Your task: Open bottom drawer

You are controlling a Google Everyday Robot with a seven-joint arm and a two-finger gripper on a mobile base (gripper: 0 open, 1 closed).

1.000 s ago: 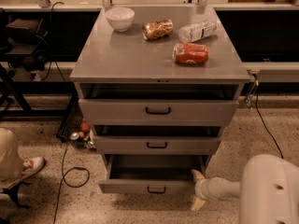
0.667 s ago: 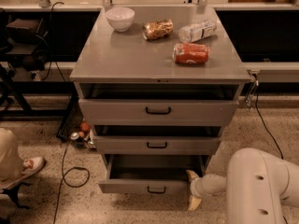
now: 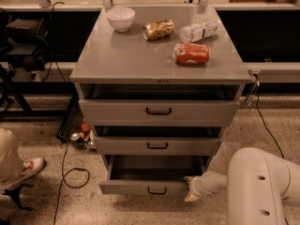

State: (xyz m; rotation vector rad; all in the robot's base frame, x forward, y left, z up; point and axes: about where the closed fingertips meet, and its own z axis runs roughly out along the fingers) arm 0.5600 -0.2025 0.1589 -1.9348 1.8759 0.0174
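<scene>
The bottom drawer (image 3: 140,187) is the lowest of three grey cabinet drawers and stands pulled out, its dark inside showing; its small black bar handle (image 3: 157,191) is at the front middle. The middle drawer (image 3: 157,146) and top drawer (image 3: 158,111) sit above it, both slightly out. My gripper (image 3: 191,189) is low at the bottom drawer's right front corner, on the end of the white arm (image 3: 255,186) that comes in from the lower right. It sits to the right of the handle.
On the cabinet top (image 3: 117,60) lie a white bowl (image 3: 120,18), a brown can (image 3: 158,29), a clear bottle (image 3: 198,30) and a red can (image 3: 191,53). A person's shoe (image 3: 29,167) and black cables (image 3: 70,172) are on the floor at left.
The arm has swung further left and fills more of the lower right. The gripper has shifted left along the bottom drawer's right front corner. The drawer looks about as far out as before.
</scene>
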